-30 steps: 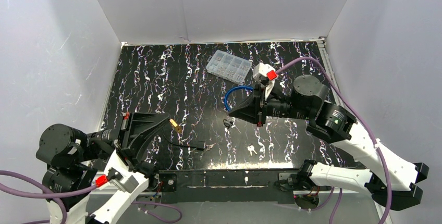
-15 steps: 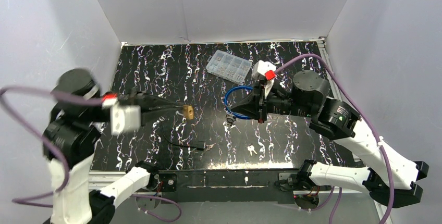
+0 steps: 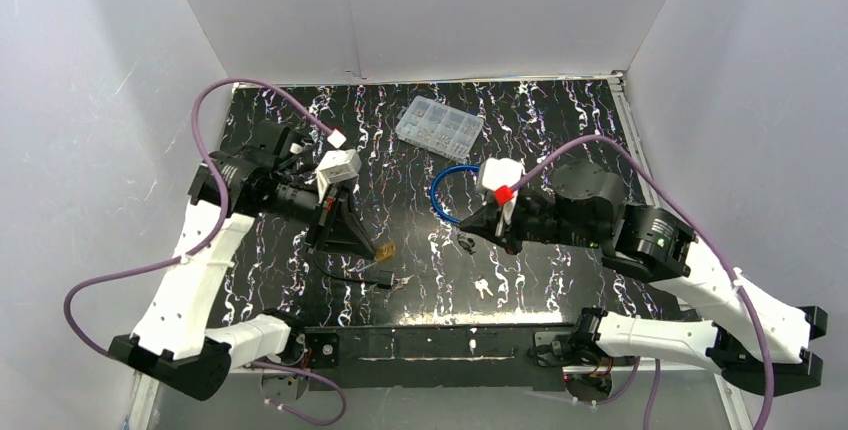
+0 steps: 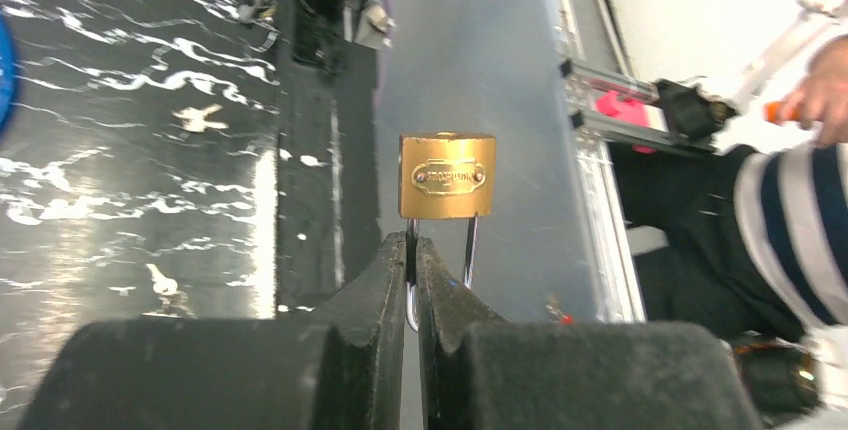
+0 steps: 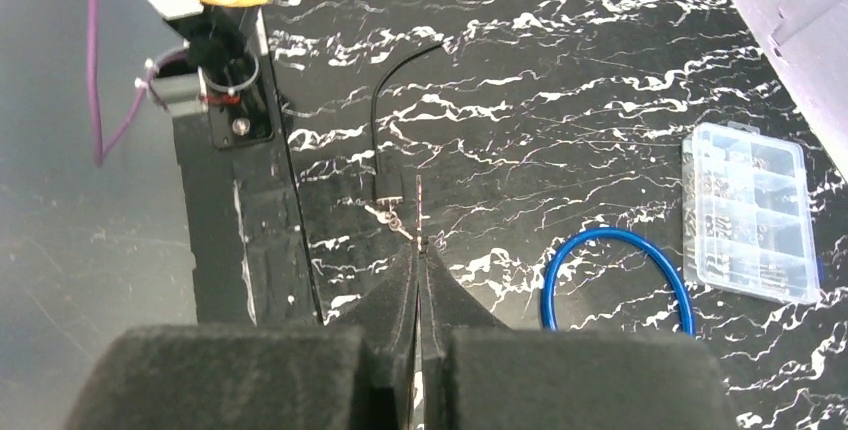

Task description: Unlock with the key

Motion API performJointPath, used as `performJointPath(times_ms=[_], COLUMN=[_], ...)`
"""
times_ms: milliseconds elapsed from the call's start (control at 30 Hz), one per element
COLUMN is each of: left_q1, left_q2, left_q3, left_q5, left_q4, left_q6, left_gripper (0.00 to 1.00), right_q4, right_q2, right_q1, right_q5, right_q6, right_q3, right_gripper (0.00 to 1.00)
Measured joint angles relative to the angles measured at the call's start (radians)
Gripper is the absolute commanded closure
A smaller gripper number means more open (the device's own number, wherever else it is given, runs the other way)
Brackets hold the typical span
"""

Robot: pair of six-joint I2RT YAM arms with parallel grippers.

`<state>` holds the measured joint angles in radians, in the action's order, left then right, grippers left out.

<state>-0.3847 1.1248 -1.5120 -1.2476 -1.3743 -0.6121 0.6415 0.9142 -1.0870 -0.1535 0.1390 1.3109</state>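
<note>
Over table point(image 3: 560, 110) mid, toward near edge: L gripper point(image 4: 412, 250) clamps padlock point(image 4: 447, 176) by shackle, keeping brass body + keyway free and facing R gripper point(image 5: 418, 255), whose fingers are closed tight on thin key point(image 5: 418, 208), the two apart, prob. lining up for insertion, not yet in.

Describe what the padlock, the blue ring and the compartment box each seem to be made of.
Padlock: brass body, judging by its yellow, brushed sheen; the shackle looks like bright steel.
Blue ring: probably plastic or rubber tubing, smooth and evenly coloured.
Compartment box: clear plastic, its contents showing through.
</note>
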Motion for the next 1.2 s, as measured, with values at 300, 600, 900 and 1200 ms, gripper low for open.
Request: performJointPath(times_ms=[300, 600, 900, 1200], left_q1=[-0.045, -0.106, -0.126, -0.130], left_q2=[0.098, 0.042, 0.073, 0.101], left_q3=[0.014, 0.037, 0.037, 0.037], left_q5=[-0.016, 0.050, 0.068, 0.074], left_q4=[-0.117, -0.117, -0.117, -0.118], left_q6=[-0.061, -0.043, -0.024, 0.005], left_gripper=[1.00, 1.00, 1.00, 1.00], right_q4=[0.016, 0.013, 0.016, -0.016], right_q2=[0.086, 0.069, 0.068, 0.103], right_q1=[-0.283, -0.425, -0.538, -0.575], right_q5=[0.278, 0.464, 0.568, 0.624], right_q6=[0.312, 0.535, 0.689, 0.757], right_q3=[0.000, -0.013, -0.055, -0.058], right_gripper=[0.99, 0.99, 0.99, 0.99])
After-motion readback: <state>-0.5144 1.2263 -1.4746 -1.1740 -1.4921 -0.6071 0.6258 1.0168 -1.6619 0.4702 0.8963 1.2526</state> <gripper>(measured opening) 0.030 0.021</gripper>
